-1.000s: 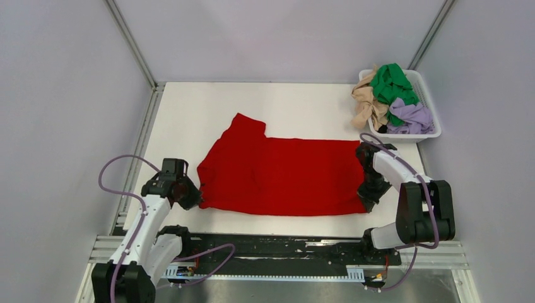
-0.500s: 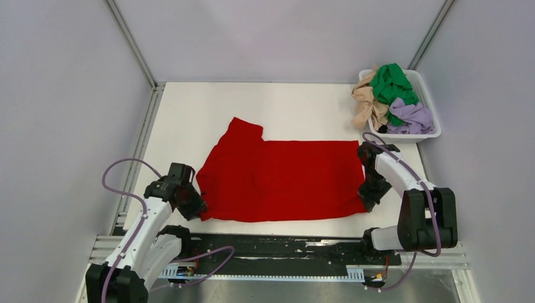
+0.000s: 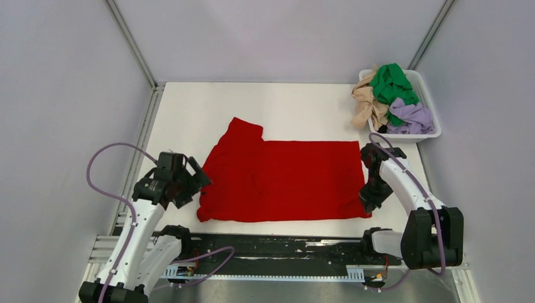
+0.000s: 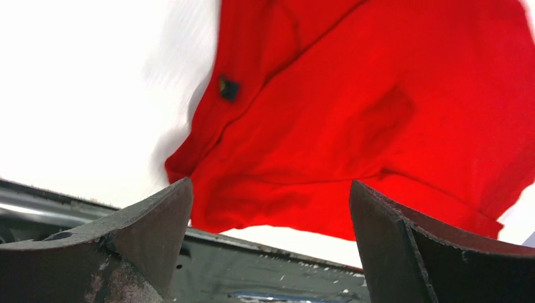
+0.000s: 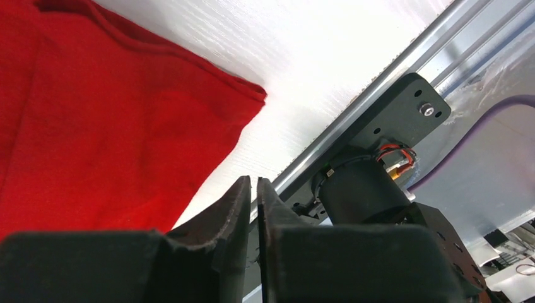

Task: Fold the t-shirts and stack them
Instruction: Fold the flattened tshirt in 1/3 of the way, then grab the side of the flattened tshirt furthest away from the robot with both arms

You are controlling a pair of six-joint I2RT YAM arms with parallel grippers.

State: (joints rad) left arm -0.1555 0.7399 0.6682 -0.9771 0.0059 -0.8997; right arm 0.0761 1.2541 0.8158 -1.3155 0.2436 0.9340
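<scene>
Red shirt [image 3: 281, 180] flat at centre of tabletop [image 3: 296, 107], seemingly one fold in, stacking not begun; three more shirts [image 3: 391, 85] heaped in far-right basket [image 3: 426, 93]; left fingers [image 4: 145, 233] spread, right fingers [image 5: 221, 221] pressed together on nothing.

Closed pincer [image 5: 253, 184] beside red t-shirt [image 5: 94, 107].

White left arm [image 3: 135, 226], white right arm [image 3: 407, 183], black joints [image 3: 165, 183], purple cables [image 3: 88, 172], dark matte gripper fingers [image 4: 151, 221]
</scene>
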